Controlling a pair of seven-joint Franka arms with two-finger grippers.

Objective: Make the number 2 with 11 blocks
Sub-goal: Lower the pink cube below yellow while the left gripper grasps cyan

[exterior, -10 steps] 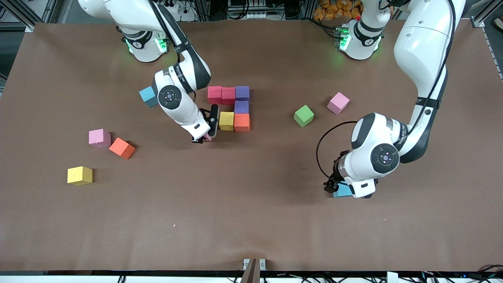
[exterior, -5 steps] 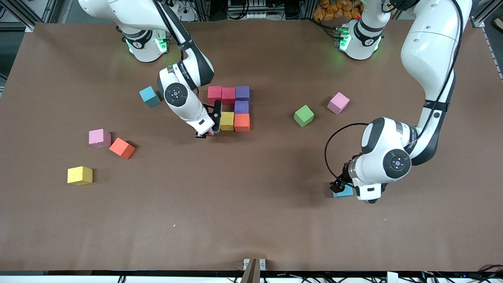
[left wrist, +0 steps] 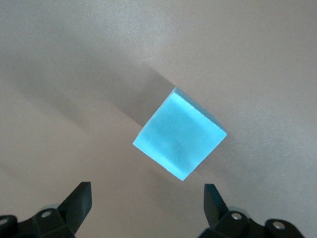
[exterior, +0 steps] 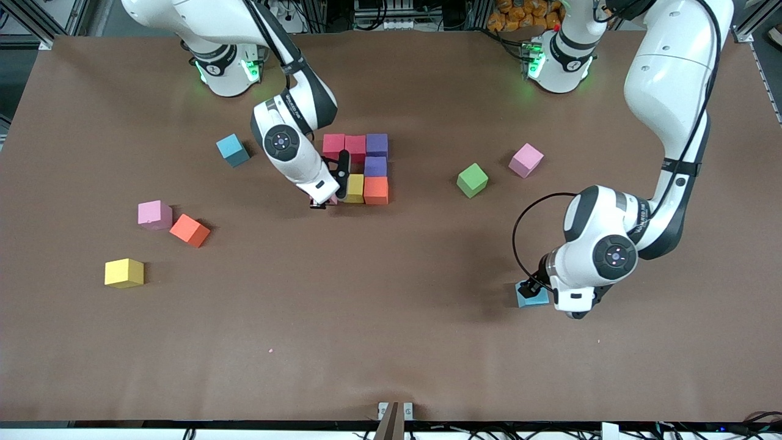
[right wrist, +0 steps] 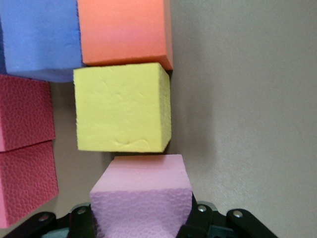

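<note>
One pink block (right wrist: 141, 198) in right claw (right wrist: 143, 218)

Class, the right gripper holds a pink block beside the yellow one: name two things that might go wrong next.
1. The pink block, held by the right gripper, may nudge the yellow block and disturb the row.
2. The blue block sits turned below the open left gripper fingers, so closing on it may twist it.
</note>
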